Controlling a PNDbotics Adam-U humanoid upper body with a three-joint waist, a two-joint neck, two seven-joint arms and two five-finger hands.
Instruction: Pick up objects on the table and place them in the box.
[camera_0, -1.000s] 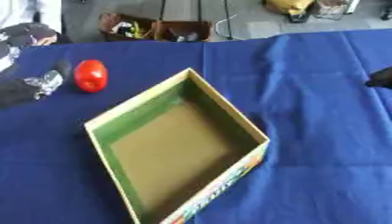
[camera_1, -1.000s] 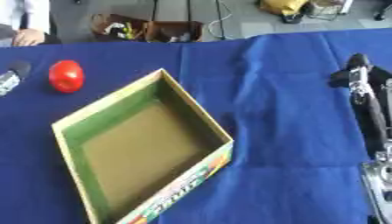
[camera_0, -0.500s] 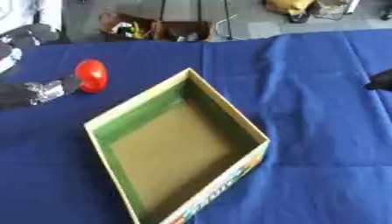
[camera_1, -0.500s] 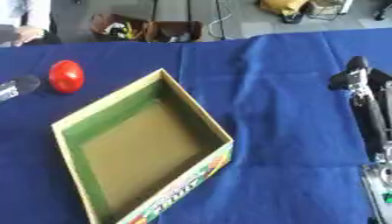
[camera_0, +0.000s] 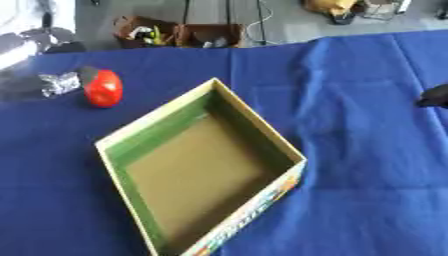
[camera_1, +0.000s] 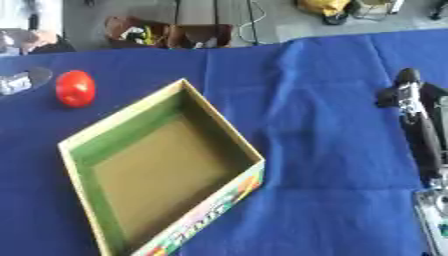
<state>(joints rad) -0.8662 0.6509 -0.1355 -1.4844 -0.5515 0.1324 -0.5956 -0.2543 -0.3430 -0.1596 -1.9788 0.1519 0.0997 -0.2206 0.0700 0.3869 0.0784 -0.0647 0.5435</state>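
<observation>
- the left hand (camera_0: 39, 85) was a dark and silver blur beside the red object (camera_0: 103, 88); whether they touched could not be told.
- the right hand (camera_1: 418, 125) ran off the right edge, its fingers indistinct.
- the box (camera_0: 166, 131) had its near corner cut by the bottom edge.

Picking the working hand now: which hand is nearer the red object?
The left hand. It reaches in from the left edge right beside the red object, while the right hand sits across the box at the right edge.
</observation>
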